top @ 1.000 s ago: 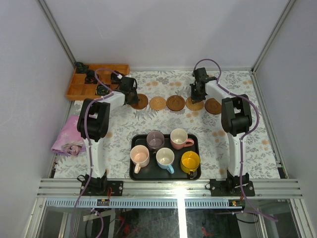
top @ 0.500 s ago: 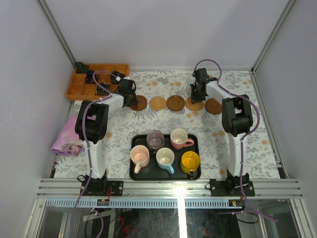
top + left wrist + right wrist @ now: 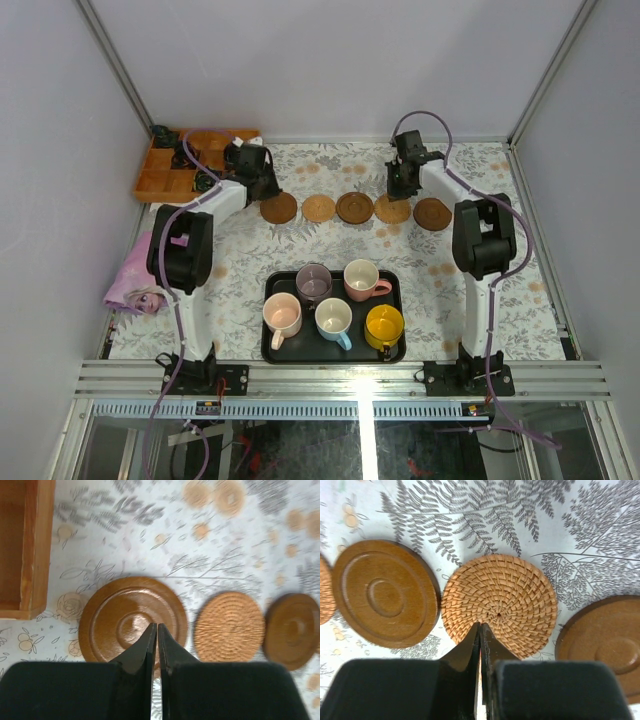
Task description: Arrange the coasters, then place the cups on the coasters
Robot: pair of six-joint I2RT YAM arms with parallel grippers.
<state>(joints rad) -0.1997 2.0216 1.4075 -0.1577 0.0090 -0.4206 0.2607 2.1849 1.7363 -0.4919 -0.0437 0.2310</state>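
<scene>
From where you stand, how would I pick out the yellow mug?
Find the black rectangular tray near the front of the flowered table. Of five handled mugs on it, the small yellow mug stands in the near right corner, the only one yellow inside and out.

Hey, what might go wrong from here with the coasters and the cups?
The five cups stand packed together on the black tray; a gripper reaching for one may bump its neighbours. The coasters lie in a tight row, almost touching, so a nudge to one could shift the next. The left gripper and right gripper are shut close over coasters and might drag them.
</scene>
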